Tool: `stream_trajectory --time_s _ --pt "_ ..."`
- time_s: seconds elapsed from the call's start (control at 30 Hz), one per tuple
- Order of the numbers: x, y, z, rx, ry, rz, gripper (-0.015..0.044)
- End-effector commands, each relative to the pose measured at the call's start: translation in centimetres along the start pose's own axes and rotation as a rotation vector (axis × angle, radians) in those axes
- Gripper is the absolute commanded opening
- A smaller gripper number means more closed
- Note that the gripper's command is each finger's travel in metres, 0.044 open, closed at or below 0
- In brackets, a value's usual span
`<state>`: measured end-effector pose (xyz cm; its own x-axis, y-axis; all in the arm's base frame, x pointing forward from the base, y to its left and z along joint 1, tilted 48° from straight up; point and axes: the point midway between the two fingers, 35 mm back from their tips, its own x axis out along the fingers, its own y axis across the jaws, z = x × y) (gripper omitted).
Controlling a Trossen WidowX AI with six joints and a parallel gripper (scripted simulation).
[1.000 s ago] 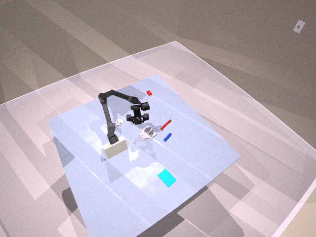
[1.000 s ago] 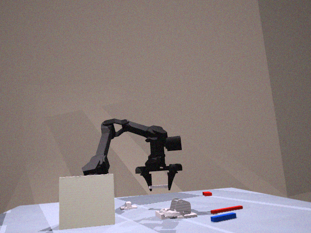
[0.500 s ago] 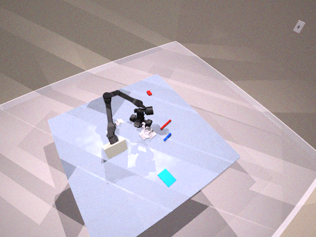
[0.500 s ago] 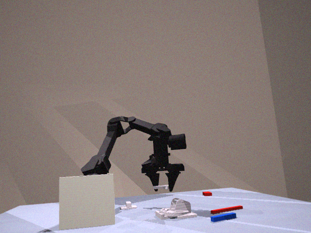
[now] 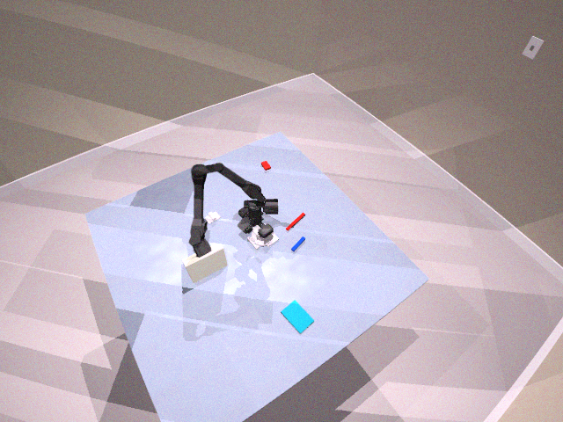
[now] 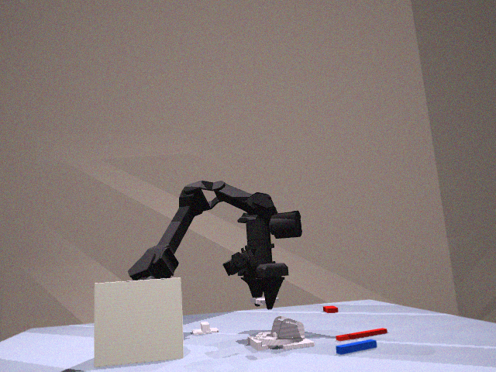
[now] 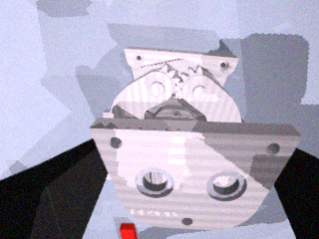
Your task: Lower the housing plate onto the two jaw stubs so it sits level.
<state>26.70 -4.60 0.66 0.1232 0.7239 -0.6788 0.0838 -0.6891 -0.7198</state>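
My gripper [image 7: 185, 191] [image 6: 265, 301] [image 5: 251, 223] is shut on the housing plate [image 7: 194, 166] [image 6: 258, 299], a pale flat plate with two round holes, held by its side edges. It hangs a little above the table, up and to one side of the white base [image 7: 145, 56] [image 6: 260, 342] [image 5: 259, 243]. The two grey toothed jaws [image 7: 176, 90] [image 6: 287, 328] [image 5: 263, 232] sit on the base with their gear teeth meshed. In the wrist view the plate's far edge overlaps the near part of the jaws. The plate is apart from the jaw stubs.
A cream box [image 5: 205, 264] [image 6: 138, 320] stands at the arm's foot. A small white fixture [image 5: 212, 217] [image 6: 204, 328] lies behind the base. A red bar [image 5: 296, 221] [image 6: 361, 333], a blue bar [image 5: 298, 243] [image 6: 356, 346], a small red block [image 5: 266, 165] [image 6: 329, 308] and a cyan tile [image 5: 297, 316] lie around.
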Motion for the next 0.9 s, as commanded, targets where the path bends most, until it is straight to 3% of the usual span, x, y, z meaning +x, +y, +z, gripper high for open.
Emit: stream_trajectory --time_s 0.0,0.87 --pt "-0.01 0.68 0.16 0.062 0.0 0.001 0.0351" --pt "-0.02 0.68 0.59 0.067 0.0 0.001 0.0351"
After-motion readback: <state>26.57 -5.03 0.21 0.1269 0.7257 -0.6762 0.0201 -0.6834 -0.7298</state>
